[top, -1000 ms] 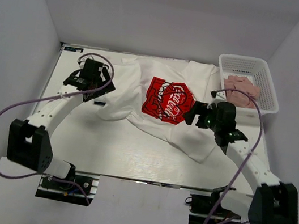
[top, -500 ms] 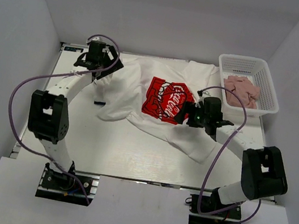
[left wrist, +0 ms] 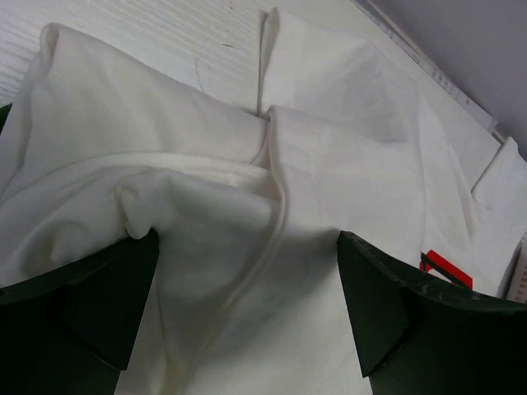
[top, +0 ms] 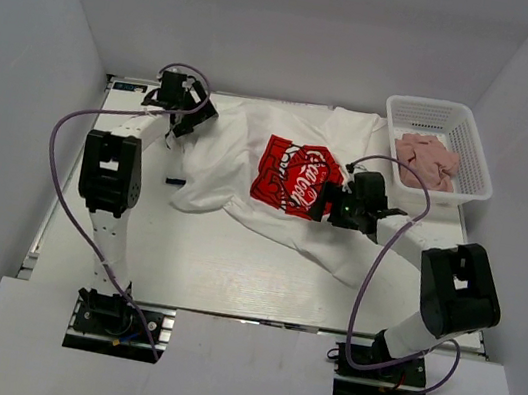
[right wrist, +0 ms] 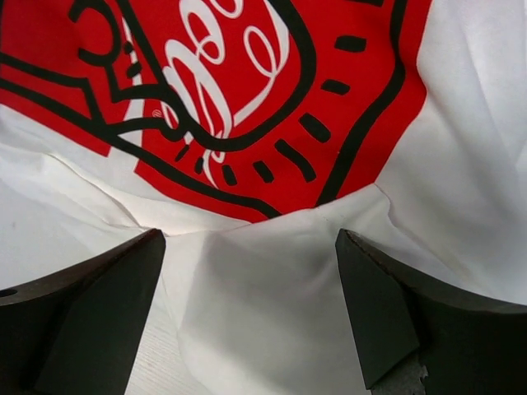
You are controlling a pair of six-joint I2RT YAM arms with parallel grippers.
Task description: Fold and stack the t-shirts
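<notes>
Crumpled white cotton t-shirt is pictured beneath both wide-spread claws; left claw over a seamed fold; right claw at the red print.

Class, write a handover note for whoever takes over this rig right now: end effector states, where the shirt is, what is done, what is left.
Left end effector: open, over the far-left part of the large white cotton t-shirt with the red chest print, holding nothing.
Right end effector: open, over cloth beside the print.
Shirt lies rumpled and unfolded on the white table.
Done: nothing folded.
Left: fold, then stack.
</notes>
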